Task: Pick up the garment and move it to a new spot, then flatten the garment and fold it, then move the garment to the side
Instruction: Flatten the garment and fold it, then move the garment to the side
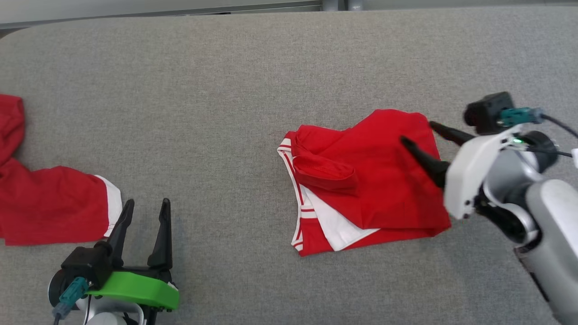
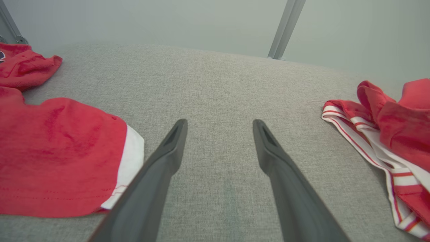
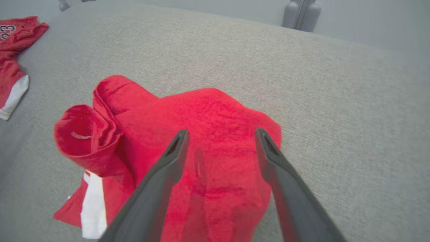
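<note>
**Garment [image 1: 361,180] bunched up, lying right of centre on the worktop [image 1: 226,90]; flattening, folding and move to the side outstanding.**

The red and white garment sits as a rough bundle, with one layer rolled up on its left side. The right gripper [image 1: 416,132] hovers over its far right edge, fingers [image 1: 422,158] apart and holding nothing; whether they touch the cloth cannot be told. The left gripper [image 1: 148,201] is at the near left, fingers apart and empty, just beside a second garment [image 1: 49,207] at the left edge. Judged: pick-up looks done; flattening, folding and the shift to the side are not yet done.
</note>
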`<state>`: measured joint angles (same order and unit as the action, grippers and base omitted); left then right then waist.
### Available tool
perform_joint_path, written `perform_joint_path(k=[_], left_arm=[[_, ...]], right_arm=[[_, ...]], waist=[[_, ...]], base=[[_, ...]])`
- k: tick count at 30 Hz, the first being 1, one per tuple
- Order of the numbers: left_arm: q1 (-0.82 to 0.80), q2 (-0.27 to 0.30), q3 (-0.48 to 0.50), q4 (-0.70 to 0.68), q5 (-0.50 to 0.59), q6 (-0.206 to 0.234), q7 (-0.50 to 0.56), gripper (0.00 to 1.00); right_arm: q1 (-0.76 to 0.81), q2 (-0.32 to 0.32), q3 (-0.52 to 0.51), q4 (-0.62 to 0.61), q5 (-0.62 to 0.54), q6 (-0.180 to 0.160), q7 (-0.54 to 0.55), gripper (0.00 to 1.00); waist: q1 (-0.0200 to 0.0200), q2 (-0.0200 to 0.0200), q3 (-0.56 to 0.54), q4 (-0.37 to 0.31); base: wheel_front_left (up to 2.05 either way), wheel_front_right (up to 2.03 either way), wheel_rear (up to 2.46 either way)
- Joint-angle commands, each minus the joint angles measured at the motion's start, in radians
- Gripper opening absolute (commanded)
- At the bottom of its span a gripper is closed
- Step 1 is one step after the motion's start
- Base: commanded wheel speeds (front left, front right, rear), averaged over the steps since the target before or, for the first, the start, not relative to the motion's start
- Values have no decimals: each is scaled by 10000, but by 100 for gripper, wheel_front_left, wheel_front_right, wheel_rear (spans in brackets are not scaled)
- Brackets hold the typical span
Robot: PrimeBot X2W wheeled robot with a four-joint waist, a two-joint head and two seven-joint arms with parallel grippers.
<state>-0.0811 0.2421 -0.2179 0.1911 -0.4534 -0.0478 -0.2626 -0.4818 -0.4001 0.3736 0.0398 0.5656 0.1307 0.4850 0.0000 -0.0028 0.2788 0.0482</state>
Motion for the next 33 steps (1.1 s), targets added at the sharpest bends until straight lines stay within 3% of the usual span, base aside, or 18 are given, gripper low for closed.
perform_joint_path(k=[1, 7, 12, 21, 22, 23, 33], left_arm=[[144, -86, 86, -138, 98, 53, -26, 100], [-128, -373, 55, -292, 304, -95, -26, 100], [-332, -495, 72, -214, 407, -191, -26, 100], [-665, -694, 75, 80, 594, -386, -26, 100], [-673, -733, 91, 101, 599, -395, -26, 100], [-671, -773, 106, 138, 609, -417, -26, 100], [-118, -1091, 442, 273, 686, -579, -26, 100]], right_arm=[[397, -241, -504, -80, -28, 0, 117, 100], [1383, -384, -1972, 198, 385, 2, 510, 100], [1452, -40, -1920, 473, 1058, 2, 460, 100], [836, 337, -1511, 2202, 1596, 0, -7, 100], [759, 316, -1419, 2247, 1686, 0, -99, 38], [704, 291, -1330, 2271, 1806, 2, -194, 2], [369, -987, 25, 762, 2534, 2, -677, 0]], waist=[[0, 28, 112, -3], [0, 28, 566, 143], [0, 28, 779, 259], [0, 28, 705, 596], [0, 28, 671, 619], [0, 28, 617, 646], [0, 28, -325, 660]], base=[[0, 0, 0], [0, 0, 0], [0, 0, 0], [0, 0, 0], [0, 0, 0], [0, 0, 0], [0, 0, 0]])
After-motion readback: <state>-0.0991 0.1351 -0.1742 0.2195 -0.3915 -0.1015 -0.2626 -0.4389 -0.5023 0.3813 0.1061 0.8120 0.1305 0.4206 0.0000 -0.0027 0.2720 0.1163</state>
